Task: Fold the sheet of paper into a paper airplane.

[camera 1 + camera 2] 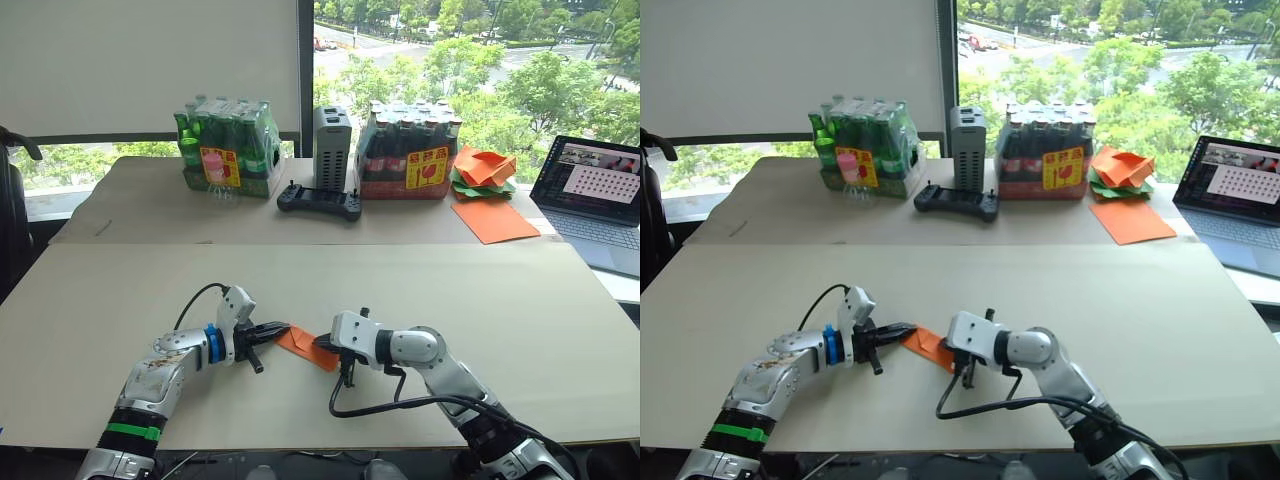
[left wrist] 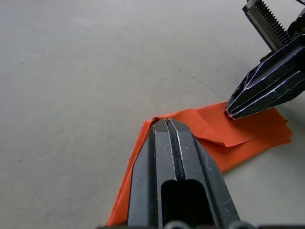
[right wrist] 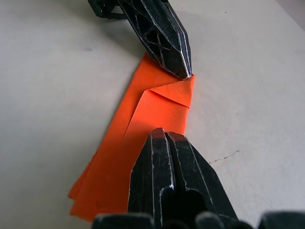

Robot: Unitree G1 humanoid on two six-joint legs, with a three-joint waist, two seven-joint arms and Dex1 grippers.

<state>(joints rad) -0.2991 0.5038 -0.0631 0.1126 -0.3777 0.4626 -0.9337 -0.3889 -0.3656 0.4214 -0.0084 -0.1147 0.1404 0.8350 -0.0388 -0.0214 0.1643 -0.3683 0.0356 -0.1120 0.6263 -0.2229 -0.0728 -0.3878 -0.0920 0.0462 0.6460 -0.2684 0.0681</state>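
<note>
Well beyond both pincers, at the far edge of the back table (image 1: 150, 215), stand two shrink-wrapped packs: one of green bottles (image 1: 226, 145) with a yellow and pink label, and one of dark bottles (image 1: 410, 150) with a yellow and red label. Between the packs rises a grey box-shaped device (image 1: 332, 146), with a black handheld controller (image 1: 319, 202) lying in front of it. Past the dark pack lie a heap of orange and green paper shapes (image 1: 482, 170), a larger smooth orange sheet (image 1: 494, 220) and an open laptop (image 1: 594, 195). On the near table (image 1: 450, 290), the sheet of paper (image 1: 306, 346) lies between the two pincers as a narrow orange strip already folded over on itself, several layers thick at one end. The left gripper (image 1: 274, 331) has its fingers clenched, their tips pressed down on one end of the strip. The right gripper (image 3: 164, 133) is likewise clenched, its tips resting on the paper's middle. The right wrist view shows a small triangular flap turned down just below the left fingertips, with a long crease running along the strip; the left wrist view shows the same flap's loose edge beside the right fingertips (image 2: 248, 102) and the stacked layers at the far end, which the head views are too distant to show.
</note>
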